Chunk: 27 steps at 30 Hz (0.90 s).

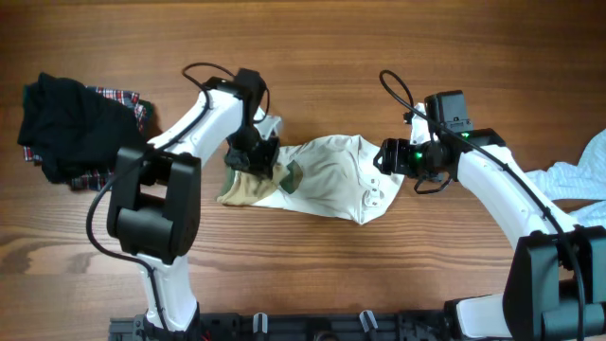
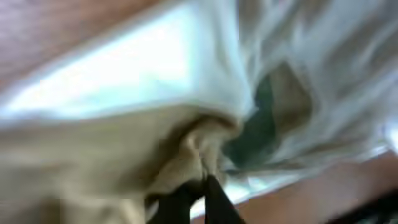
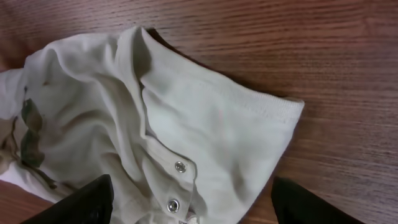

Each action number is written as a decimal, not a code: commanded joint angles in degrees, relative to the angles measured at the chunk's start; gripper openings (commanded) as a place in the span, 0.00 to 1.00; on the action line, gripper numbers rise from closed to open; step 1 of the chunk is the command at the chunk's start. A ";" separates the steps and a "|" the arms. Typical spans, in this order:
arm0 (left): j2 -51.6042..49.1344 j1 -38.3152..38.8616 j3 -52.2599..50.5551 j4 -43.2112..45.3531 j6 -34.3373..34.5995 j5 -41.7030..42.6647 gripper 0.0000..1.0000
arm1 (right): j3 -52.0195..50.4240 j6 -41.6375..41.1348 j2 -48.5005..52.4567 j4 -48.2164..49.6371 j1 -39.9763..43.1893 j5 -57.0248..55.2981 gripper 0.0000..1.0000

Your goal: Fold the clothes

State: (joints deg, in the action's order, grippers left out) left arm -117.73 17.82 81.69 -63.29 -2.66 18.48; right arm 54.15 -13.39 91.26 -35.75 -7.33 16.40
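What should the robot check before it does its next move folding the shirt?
1. Left gripper has hold of the T-shirt: ok. Its fingers are closed on the tan fabric, though that view is blurry.
2. Right gripper has hold: not ok. Its fingers are wide open over the edge with the snaps.
3. Shirt spread flat: not ok. It is bunched and wrinkled.
4. Other clothes out of the way: ok. The black and plaid pile and the pale-blue piece lie apart from the shirt.
5. Tan end lifted off the table: cannot tell.
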 commanded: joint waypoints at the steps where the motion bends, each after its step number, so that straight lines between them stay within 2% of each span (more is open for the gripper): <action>1: -0.46 0.72 -0.24 -7.06 -2.08 2.14 0.06 | 0.92 -0.20 0.24 0.17 0.24 -0.96 0.82; 4: -0.44 0.70 -0.24 -11.91 -2.08 2.08 0.05 | 0.92 -0.22 0.24 0.35 0.24 -0.96 0.82; 9: 2.03 0.66 -0.24 -6.75 -1.60 2.08 0.04 | 0.92 0.09 0.24 0.35 0.24 -0.94 0.82; 12: 4.87 0.70 -0.24 0.07 -1.40 2.10 0.06 | 0.92 0.11 0.24 0.87 0.24 -0.94 0.82; 14: 4.22 0.72 -0.26 3.85 -1.40 2.10 0.24 | 0.92 -0.17 0.24 1.68 0.24 -0.92 0.82; 15: 4.04 0.72 -0.26 4.63 -1.38 2.10 0.26 | 0.92 -0.15 0.24 1.64 0.24 -0.92 0.82; 17: 4.04 0.70 -0.26 5.01 -1.40 1.92 0.38 | 0.92 -0.15 0.24 1.46 0.24 -0.92 0.82; 20: 4.02 0.72 -0.42 5.75 -1.42 -1.99 0.46 | 0.92 -0.13 0.24 1.68 0.24 -0.94 0.82; 21: 4.00 0.72 -0.79 6.62 -1.40 -4.20 0.46 | 0.92 -0.13 0.24 1.64 0.24 -0.94 0.82; 23: 3.96 0.68 -2.62 10.75 0.90 -9.44 0.34 | 0.92 -0.13 0.24 1.64 0.24 -0.92 0.82; 25: 3.96 0.66 -3.80 13.03 3.19 -9.75 0.22 | 0.92 -0.11 0.24 1.42 0.24 -0.92 0.82; 27: 3.93 1.03 -3.87 12.31 3.15 -5.40 0.12 | 0.92 -0.11 0.24 1.31 0.24 -0.94 0.82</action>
State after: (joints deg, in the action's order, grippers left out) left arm -114.41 18.55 78.61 -50.52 -1.13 10.85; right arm 54.15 -13.37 91.26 -34.28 -7.33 16.38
